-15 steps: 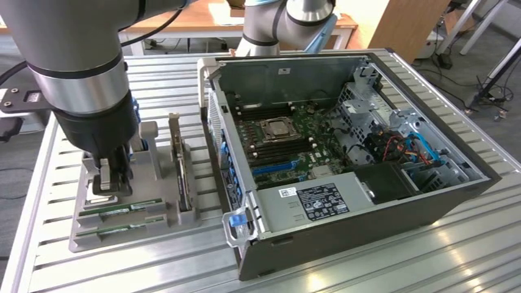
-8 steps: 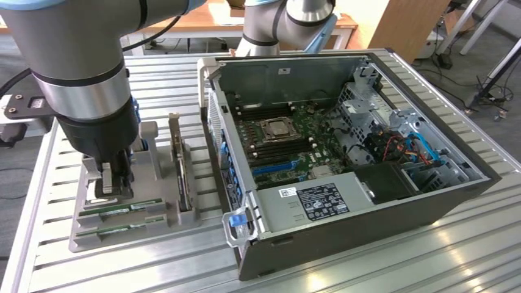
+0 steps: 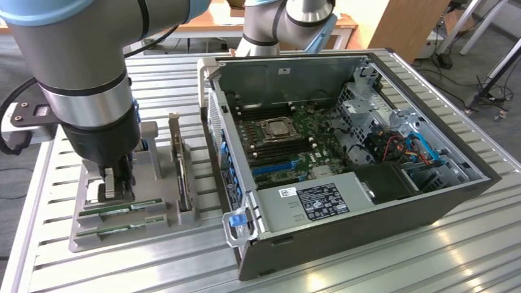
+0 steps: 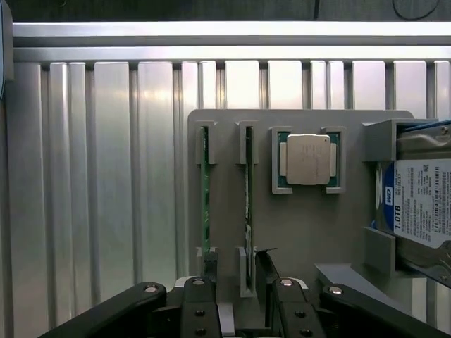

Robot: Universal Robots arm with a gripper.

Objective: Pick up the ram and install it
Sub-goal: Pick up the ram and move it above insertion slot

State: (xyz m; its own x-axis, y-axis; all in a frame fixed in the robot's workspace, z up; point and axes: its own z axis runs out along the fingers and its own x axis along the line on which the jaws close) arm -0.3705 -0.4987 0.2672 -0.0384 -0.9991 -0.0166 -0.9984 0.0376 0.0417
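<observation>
In the exterior view's left, the arm [image 3: 89,91] reaches down over a grey tray [image 3: 85,241] on the ribbed metal surface [image 3: 350,278]; its end effector [image 3: 116,186] hangs low over the tray, just above the ram [image 3: 122,208]; a second ram [image 3: 118,231] lies parallel to it, nearer the tray's front edge; both sit edge-up in their slots. An expansion card stands on edge at the tray's right side, towards the case. Right of the tray is an open case [image 3: 366,226], its side panel off; inside it, from left to right, are the motherboard [image 3: 305,149] with a processor socket [image 3: 277,130], then a tangle of cables and metal bays; a grey power supply [image 3: 321,198] with a dark label lies along the near edge.

In the wrist view the end effector [image 4: 238,267] is open and holds nothing; its dark fingers [image 4: 210,262] straddle one end of the ram [image 4: 248,183], jaws spread to either side, not closed on it. The second ram [image 4: 205,190] lies just outside one finger; on the ram's other side a square silver processor [image 4: 308,160] rests in its recess, and beyond that is a drive [image 4: 423,204] with its blue-and-white label.
</observation>
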